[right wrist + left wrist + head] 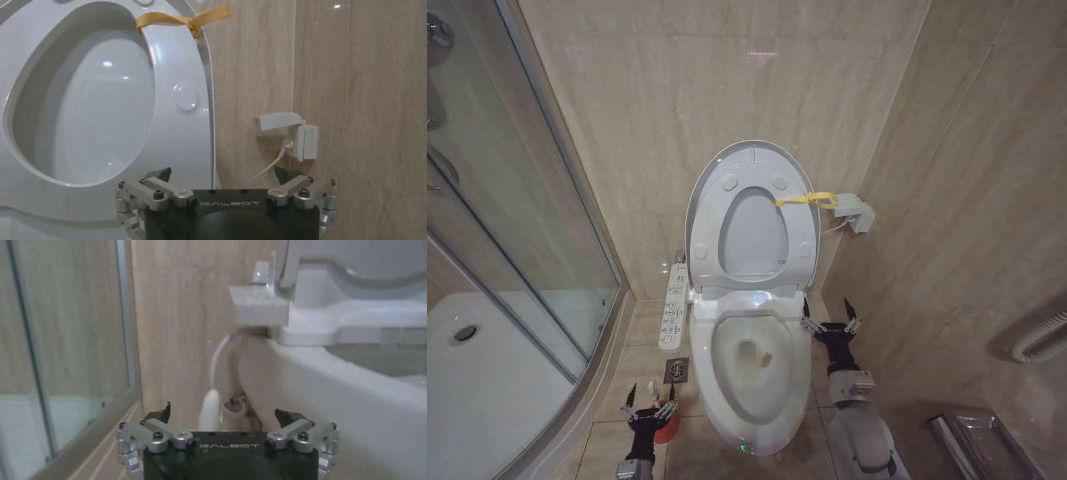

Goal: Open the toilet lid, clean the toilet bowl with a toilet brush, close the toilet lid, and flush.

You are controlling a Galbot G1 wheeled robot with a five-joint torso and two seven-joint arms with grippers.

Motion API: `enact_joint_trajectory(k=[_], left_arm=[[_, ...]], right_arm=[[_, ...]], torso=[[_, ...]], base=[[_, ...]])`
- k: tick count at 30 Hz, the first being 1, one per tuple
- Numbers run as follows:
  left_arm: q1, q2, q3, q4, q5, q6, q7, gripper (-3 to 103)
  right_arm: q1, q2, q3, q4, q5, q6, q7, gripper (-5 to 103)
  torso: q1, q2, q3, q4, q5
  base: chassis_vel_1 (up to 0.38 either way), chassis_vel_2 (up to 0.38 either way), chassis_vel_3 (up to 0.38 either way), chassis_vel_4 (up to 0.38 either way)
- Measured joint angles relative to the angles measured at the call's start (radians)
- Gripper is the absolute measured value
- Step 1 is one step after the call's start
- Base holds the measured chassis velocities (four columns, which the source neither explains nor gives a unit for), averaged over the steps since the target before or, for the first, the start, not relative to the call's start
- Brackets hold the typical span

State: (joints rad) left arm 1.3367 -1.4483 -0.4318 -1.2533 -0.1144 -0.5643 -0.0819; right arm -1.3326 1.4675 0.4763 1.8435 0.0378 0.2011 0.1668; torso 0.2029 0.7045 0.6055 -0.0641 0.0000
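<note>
- Head view: the toilet lid stood raised against the tiled wall, the ring seat up with it, and a yellow strap was tied at its edge.
- The toilet bowl lay open below, its button panel running along the robot's left side.
- The left gripper hung low beside the bowl, near the floor, fingers apart and empty; the red holder of the toilet brush showed just behind it, by the floor drain.
- Left wrist view: the left gripper faced the slim white handle standing close against the bowl's outer wall.
- The right gripper hovered just beside the bowl's right rim, fingers spread, holding nothing.
- Right wrist view: the right gripper pointed at the upright toilet lid, the yellow strap and a wall socket.
</note>
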Motion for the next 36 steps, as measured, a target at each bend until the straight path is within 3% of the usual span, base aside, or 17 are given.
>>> enact_joint_trajectory(k=[9,20,21,27,28,35,36], left_arm=[[-0.047,0.008,-0.006,0.087,-0.002,-0.017,0.022,100],[-0.08,0.014,-0.019,0.155,-0.027,-0.056,0.095,96],[-0.08,0.014,-0.019,0.16,-0.026,-0.061,0.096,70],[-0.067,0.02,-0.027,0.168,-0.021,-0.084,0.105,70],[-0.065,0.021,-0.028,0.167,-0.021,-0.087,0.105,42],[-0.056,0.021,-0.032,0.135,-0.018,-0.094,0.104,42],[-0.05,0.021,-0.032,0.118,-0.018,-0.094,0.104,19]], right_arm=[[0.0,0.0,0.0,0.0,0.0,0.0,0.0,100],[0.0,0.0,0.0,0.0,0.0,0.0,0.0,100],[0.0,0.0,0.0,0.0,0.0,0.0,0.0,100],[0.0,0.0,0.0,0.0,0.0,0.0,0.0,100],[0.0,0.0,0.0,0.0,0.0,0.0,0.0,100],[0.0,0.0,0.0,0.0,0.0,0.0,0.0,100],[0.0,0.0,0.0,0.0,0.0,0.0,0.0,100]], torso=[[0.0,0.0,0.0,0.0001,0.0],[0.0,0.0,0.0,0.0,0.0001],[0.0,0.0,0.0,0.0,-0.0001],[0.0,0.0,0.0,0.0001,0.0],[0.0,0.0,0.0,0.0001,0.0],[0.0,0.0,0.0,0.0,-0.0001],[0.0,0.0,0.0,0.0001,0.0]], base=[[0.0,0.0,0.0,0.0],[0.0,0.0,0.0,0.0],[0.0,0.0,0.0,0.0],[0.0,0.0,0.0,0.0],[0.0,0.0,0.0,0.0],[0.0,0.0,0.0,0.0],[0.0,0.0,0.0,0.0]])
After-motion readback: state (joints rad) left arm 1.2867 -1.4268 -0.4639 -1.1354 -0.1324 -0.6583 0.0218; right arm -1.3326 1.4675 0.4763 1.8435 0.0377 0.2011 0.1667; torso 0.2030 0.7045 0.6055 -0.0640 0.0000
